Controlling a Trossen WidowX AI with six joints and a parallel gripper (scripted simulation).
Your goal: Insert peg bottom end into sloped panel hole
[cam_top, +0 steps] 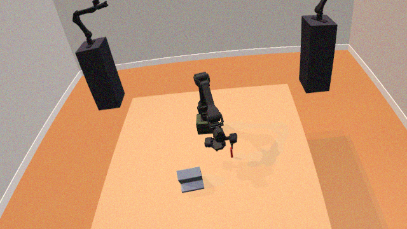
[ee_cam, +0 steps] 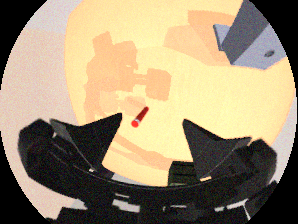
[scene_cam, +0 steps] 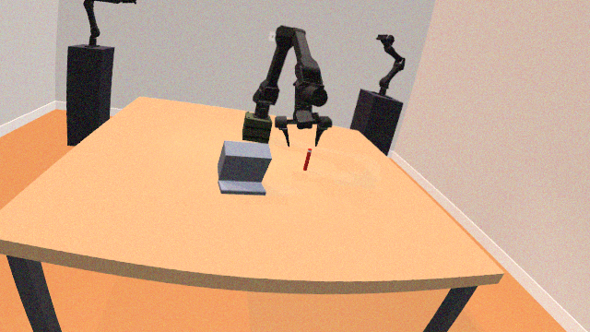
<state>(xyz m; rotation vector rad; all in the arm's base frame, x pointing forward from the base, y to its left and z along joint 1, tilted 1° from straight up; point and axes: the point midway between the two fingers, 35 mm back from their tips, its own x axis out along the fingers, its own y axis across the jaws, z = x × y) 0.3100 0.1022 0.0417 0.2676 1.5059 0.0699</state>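
The thin red peg [cam_top: 231, 152] [scene_cam: 307, 160] [ee_cam: 142, 115] stands upright on the table [cam_top: 152, 143] [scene_cam: 277, 231], with a lighter band near its top. My gripper [scene_cam: 302, 146] [ee_cam: 153, 119] is open and empty, pointing down above the peg with its fingers wide apart. In the wrist view the peg shows between the fingertips, nearer the left one. The grey-blue block with the sloped panel [cam_top: 189, 174] [scene_cam: 244, 167] [ee_cam: 250, 59] is apart from the peg, left of it in the top and exterior views. Its hole [ee_cam: 269, 53] shows only in the wrist view, as a small dark opening whose exact shape I cannot tell.
The arm's dark green base [cam_top: 202, 124] [scene_cam: 256, 127] stands behind the block. A low ledge [cam_top: 192, 186] [scene_cam: 241, 187] runs along the block's foot on the top and exterior views' side. Two dark pedestals [scene_cam: 89, 92] [scene_cam: 377, 117] with other arms stand beyond the table.
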